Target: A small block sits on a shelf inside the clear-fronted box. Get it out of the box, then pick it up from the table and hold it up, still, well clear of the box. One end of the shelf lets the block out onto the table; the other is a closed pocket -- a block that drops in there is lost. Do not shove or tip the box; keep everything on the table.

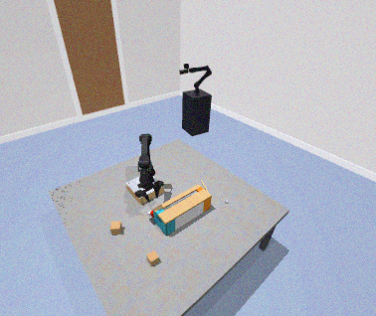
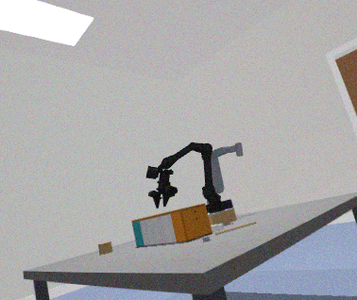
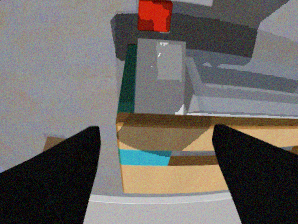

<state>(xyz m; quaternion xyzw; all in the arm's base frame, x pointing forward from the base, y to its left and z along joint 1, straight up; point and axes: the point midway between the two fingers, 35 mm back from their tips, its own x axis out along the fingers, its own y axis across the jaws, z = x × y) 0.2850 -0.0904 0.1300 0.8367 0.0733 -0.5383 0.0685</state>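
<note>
The box (image 1: 186, 206) (image 2: 193, 225) (image 3: 165, 181) has tan top strips, a teal end and an orange end. A small red block (image 1: 152, 214) (image 3: 154, 16) is outside the box, on the table close to its teal end. A whitish strip lies against the block in the top view; the block's upper edge is cut off in the wrist view. My gripper (image 1: 151, 200) (image 2: 161, 207) (image 3: 157, 133) is open and empty, pointing down above the box's teal-end part. The block is not between the fingers; it lies to one side, towards the top of the wrist view.
Two tan cubes (image 1: 115, 228) (image 1: 153, 258) stand on the table off the teal end; one tan cube (image 2: 105, 248) shows in the exterior view. A small grey piece (image 1: 227, 202) (image 2: 206, 240) lies off the orange end. A thin stick (image 2: 235, 228) lies by the box's orange end.
</note>
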